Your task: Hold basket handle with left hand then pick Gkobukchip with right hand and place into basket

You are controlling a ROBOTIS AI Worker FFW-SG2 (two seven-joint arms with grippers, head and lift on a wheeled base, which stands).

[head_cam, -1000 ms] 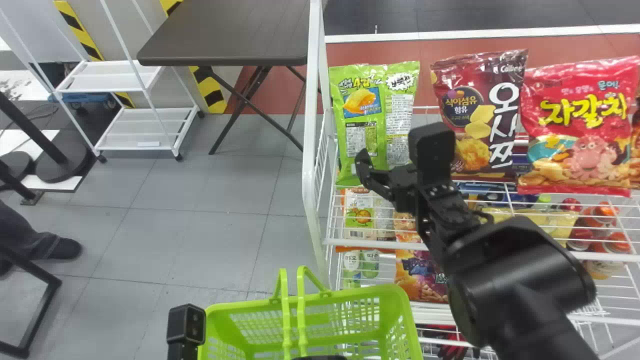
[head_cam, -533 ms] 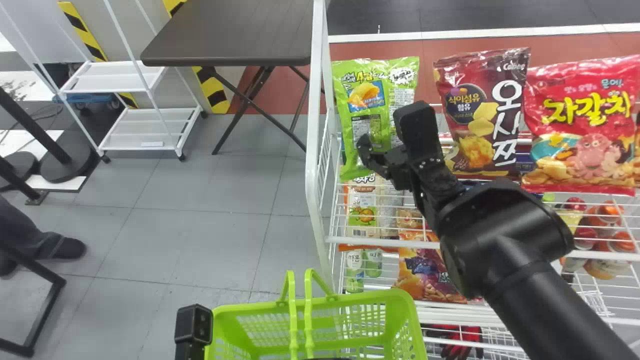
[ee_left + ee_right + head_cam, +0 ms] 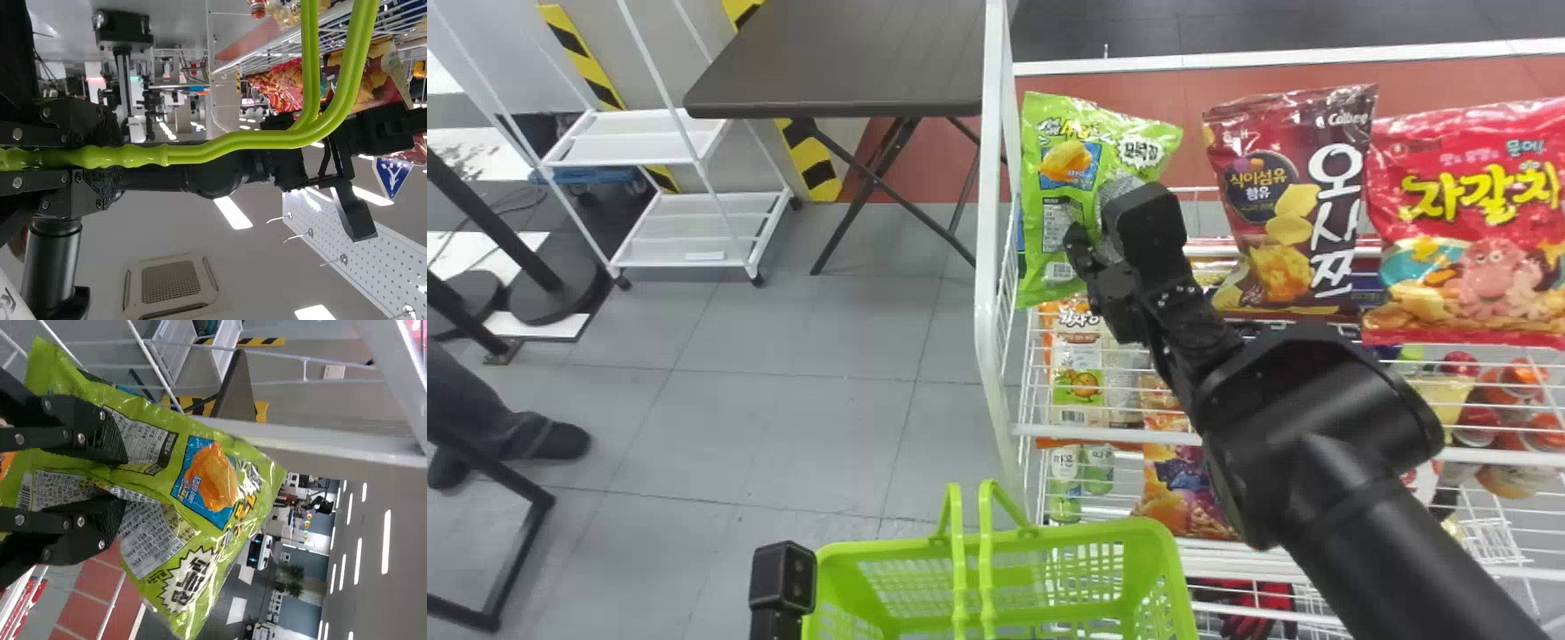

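My right gripper [image 3: 1092, 256] is at the lower part of the green Gkobukchip bag [image 3: 1060, 191], at the left end of the snack shelf. In the right wrist view my right gripper [image 3: 121, 479] pinches the creased bag [image 3: 157, 463] between its fingers; the bag leans to one side. At the bottom of the head view, left of the green basket [image 3: 1063, 536], shows a part of my left gripper [image 3: 783, 578]. The left wrist view has my left gripper [image 3: 100, 157] closed around the green basket handle [image 3: 233, 143].
A maroon chip bag [image 3: 1285, 209] and a red snack bag [image 3: 1472, 222] stand to the right of the green one. The white rack's side frame [image 3: 989, 267] rises close on its left. Lower shelves hold more snacks and bottles. A dark table [image 3: 845, 71] stands beyond.
The right gripper has moved up in the head view, and the green bag has risen with it and tilted. The basket appears slightly farther right.
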